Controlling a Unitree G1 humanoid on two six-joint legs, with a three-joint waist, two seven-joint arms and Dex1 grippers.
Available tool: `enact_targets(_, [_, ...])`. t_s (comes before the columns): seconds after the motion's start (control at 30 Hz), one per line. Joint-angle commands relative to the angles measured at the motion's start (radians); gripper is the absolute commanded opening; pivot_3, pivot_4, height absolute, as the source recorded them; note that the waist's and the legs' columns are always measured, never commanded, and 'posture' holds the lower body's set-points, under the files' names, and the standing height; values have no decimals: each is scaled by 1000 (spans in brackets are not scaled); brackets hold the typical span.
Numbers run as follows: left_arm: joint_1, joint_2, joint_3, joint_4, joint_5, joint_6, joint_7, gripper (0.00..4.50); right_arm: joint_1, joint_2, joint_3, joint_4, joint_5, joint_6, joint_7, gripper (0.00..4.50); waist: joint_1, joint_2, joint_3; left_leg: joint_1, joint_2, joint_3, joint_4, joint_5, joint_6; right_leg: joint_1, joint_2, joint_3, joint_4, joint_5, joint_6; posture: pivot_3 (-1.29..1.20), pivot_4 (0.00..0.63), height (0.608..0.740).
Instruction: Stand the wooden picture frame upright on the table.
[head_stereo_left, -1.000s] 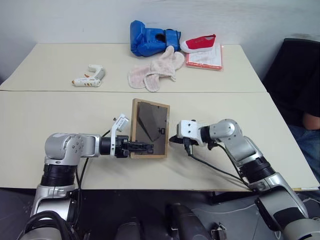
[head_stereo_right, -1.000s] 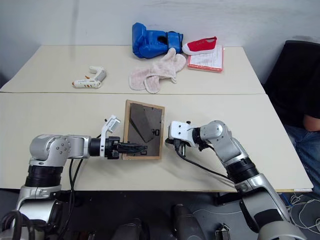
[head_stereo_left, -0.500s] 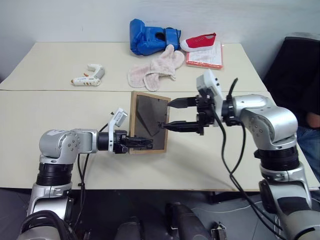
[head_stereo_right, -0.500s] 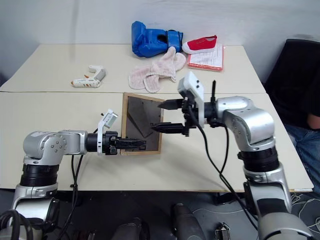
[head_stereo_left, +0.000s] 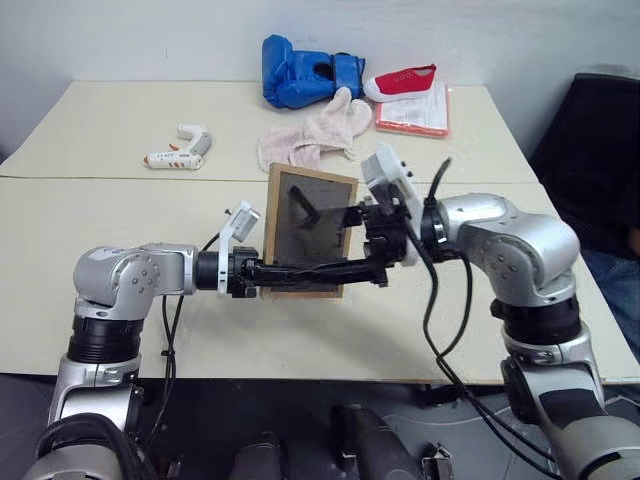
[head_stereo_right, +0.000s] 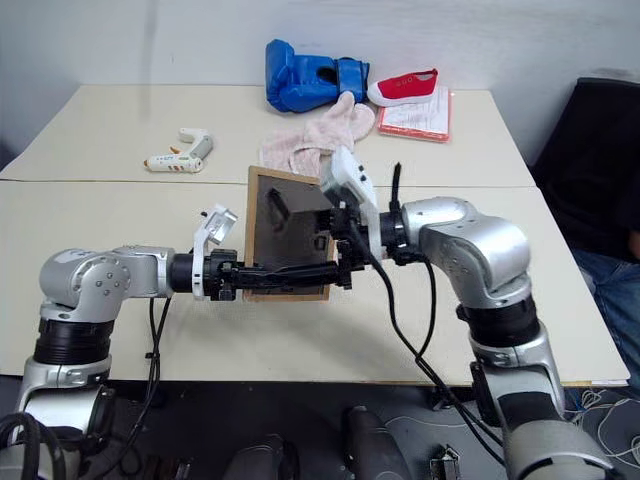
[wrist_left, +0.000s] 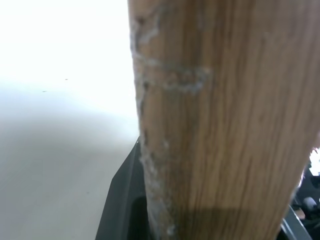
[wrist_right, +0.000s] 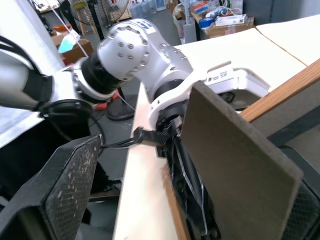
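now reaching with the right pincer (head_stereo_left: 352, 240), sprung wide from shut, around the fold-out stand (head_stereo_right: 277, 206) behind the wooden picture frame (head_stereo_left: 309, 232), held above the surface (head_stereo_left: 120, 230) in the left pincer's (head_stereo_left: 272, 271) narrow clamp, readying to prop it.

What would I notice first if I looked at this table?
First you would see the wooden picture frame held up above the near part of the table, its dark back facing us. The left gripper grips its left edge, and the right gripper is open at its back stand. At the far edge lie a blue boxing glove and a red shoe.
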Motion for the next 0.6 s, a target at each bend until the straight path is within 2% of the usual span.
enact_targets(0.03, [-23,21,12,23,10,-44,-13,1074,13,-37,-44,-62,46,8,-16,4500,-2,0,0,0,0,0,0,0,0,0,0,0,0,0,0,0,150,740])
enact_targets(0.17, [-36,27,6,33,2,-49,-20,1074,51,-112,-66,-95,52,-4,-26,4500,0,0,0,-1,0,0,0,0,0,-1,0,0,0,0,0,0,150,740])
enact_targets(0.3, [-50,29,8,37,-9,-37,-21,1074,107,-213,-56,-94,-81,-148,-64,4500,2,0,0,-3,0,0,0,0,1,-1,0,0,-1,0,0,0,150,740])
enact_targets(0.37, [-51,38,8,30,-18,-27,-26,1074,159,-263,-52,-74,-205,-337,-68,4500,3,0,0,-3,0,0,0,0,1,-1,0,0,-1,0,0,0,150,740])
enact_targets(0.43, [-50,48,6,22,-23,-19,-33,1074,221,-305,-27,-40,-375,-622,-79,4500,4,-1,0,-3,0,0,0,0,1,-2,0,0,-1,0,0,0,150,740])
enact_targets(0.47, [-52,52,7,21,-27,-12,-35,1074,250,-318,0,13,-518,-870,-143,4500,2,-1,1,-3,-1,0,0,0,1,-2,0,0,-2,0,1,0,150,740])
enact_targets(0.53, [-56,56,9,20,-31,-4,-37,1074,275,-321,28,102,-691,-1199,-230,4500,-1,-1,1,-3,-1,1,0,0,1,-2,1,1,-2,0,1,0,150,740])
enact_targets(0.6, [-64,53,15,23,-38,9,-37,1074,268,-332,61,225,-896,-1541,-379,4500,-5,-2,1,-3,-1,2,0,0,1,-2,2,2,-2,1,2,0,150,740])
